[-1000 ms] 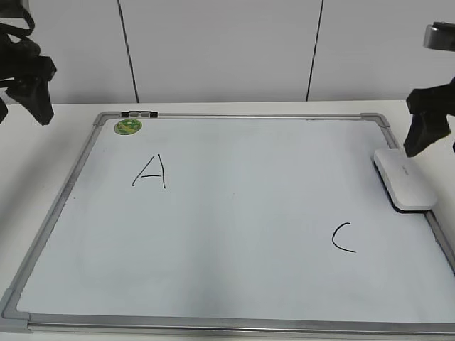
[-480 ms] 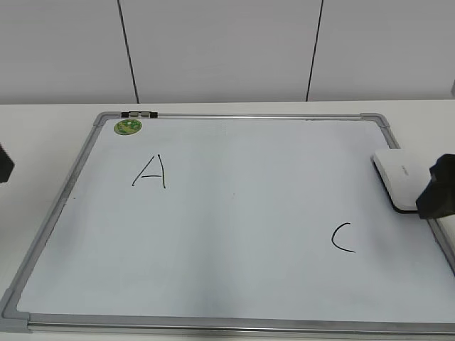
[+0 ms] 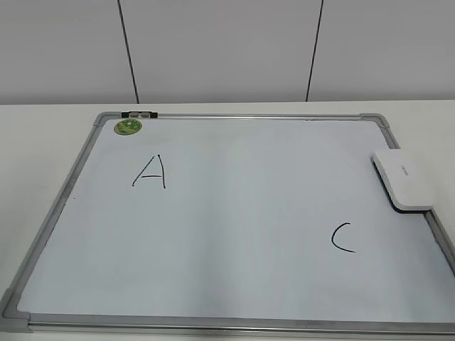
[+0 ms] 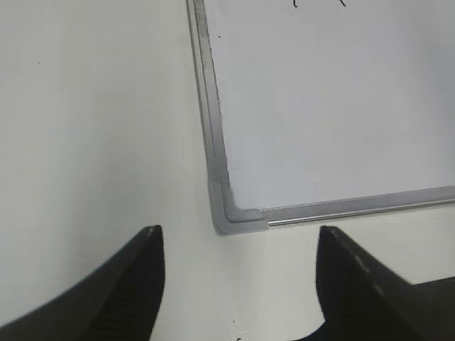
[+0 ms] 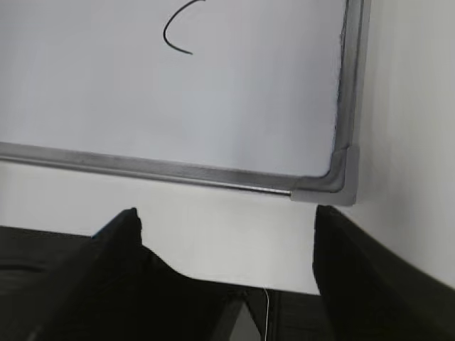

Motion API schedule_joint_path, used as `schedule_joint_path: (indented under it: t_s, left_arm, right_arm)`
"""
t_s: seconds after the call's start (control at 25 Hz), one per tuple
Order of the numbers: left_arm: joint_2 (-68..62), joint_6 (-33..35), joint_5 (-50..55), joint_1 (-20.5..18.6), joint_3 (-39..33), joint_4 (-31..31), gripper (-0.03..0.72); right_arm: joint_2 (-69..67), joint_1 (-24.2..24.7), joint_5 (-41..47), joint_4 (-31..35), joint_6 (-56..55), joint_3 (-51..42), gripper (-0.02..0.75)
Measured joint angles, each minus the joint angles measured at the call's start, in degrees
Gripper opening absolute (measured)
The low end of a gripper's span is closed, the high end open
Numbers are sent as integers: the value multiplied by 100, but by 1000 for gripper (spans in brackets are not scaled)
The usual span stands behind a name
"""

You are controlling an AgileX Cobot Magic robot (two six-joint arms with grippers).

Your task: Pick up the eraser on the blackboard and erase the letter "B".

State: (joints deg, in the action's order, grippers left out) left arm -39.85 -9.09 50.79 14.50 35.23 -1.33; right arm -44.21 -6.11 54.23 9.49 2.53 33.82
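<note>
The white eraser (image 3: 403,182) lies on the right edge of the blackboard (image 3: 234,323), a white board with a grey frame. A black "A" (image 3: 150,172) and a black "C" (image 3: 343,237) are on the board; no letter "B" shows. Neither gripper shows in the exterior view. My left gripper (image 4: 240,238) is open and empty above the table by the board's near left corner (image 4: 231,217). My right gripper (image 5: 226,217) is open and empty above the table's front edge by the near right corner (image 5: 334,186); the "C" (image 5: 178,28) shows there too.
A green round sticker (image 3: 129,127) sits at the board's far left corner beside a small black clip (image 3: 139,114). The white table (image 3: 43,142) surrounds the board. A pale panelled wall (image 3: 220,50) stands behind. The dark table front edge (image 5: 43,241) shows below the right gripper.
Both arms have withdrawn out of the exterior view: the right gripper moved down past the eraser and out, the left dropped out at the left. The eraser and board have not moved.
</note>
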Motion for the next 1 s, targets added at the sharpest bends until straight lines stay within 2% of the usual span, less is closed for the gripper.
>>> schedule_joint_path:
  t_s: [0.24, 0.4, 0.68, 1.0]
  left_arm:
    - [1513, 0, 461, 0, -257, -175, 495]
    - [2135, 0, 722, 0, -301, -357, 491]
    - [2490, 186, 1039, 0, -467, -419, 489]
    - [2501, 231, 1094, 0, -527, -419, 489]
  right_arm:
    - [1137, 0, 507, 0, -11, -433, 554]
    - [1893, 0, 916, -233, 13, -442, 554]
    - [2814, 0, 1228, -639, 13, -442, 554]
    - [2937, 0, 1161, -831, 13, -547, 554]
